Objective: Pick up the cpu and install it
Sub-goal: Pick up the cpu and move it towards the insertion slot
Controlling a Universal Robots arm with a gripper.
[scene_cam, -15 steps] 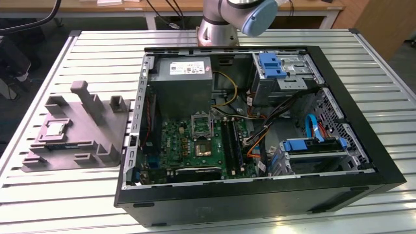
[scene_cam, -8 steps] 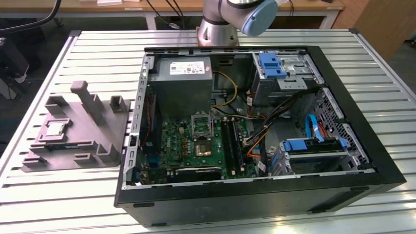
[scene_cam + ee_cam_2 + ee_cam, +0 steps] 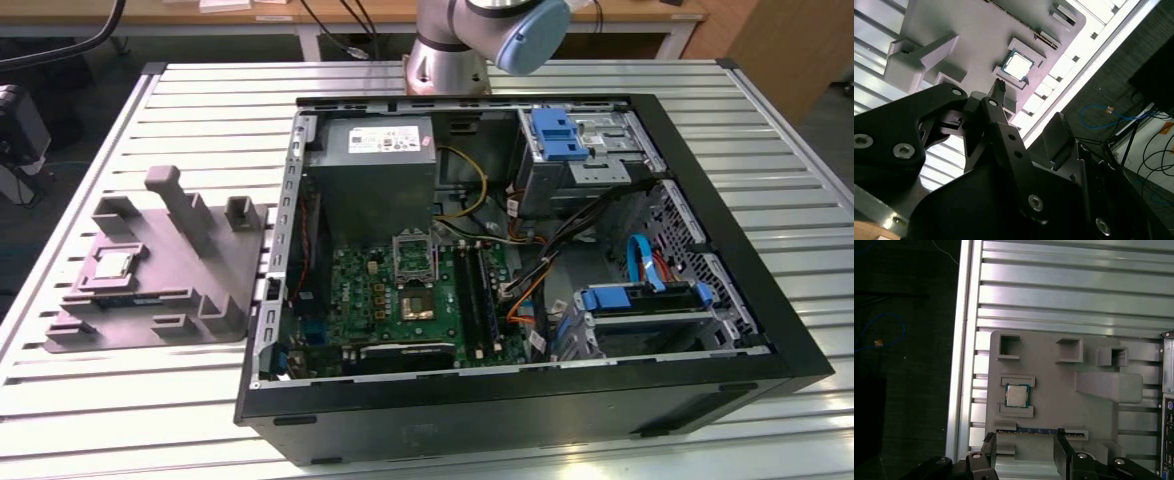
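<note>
You are seeing the arm (image 3: pixel 461 40) cut off at the exterior view's left edge, beyond the fixture (image 3: pixel 220 265). In the first wrist view the gripper (image 3: pixel 1025 437) is running out of frame just past the fixture's rim. In the second wrist view its dark body is hiding a small part of the fixture beside the cpu (image 3: pixel 1016 65).
</note>
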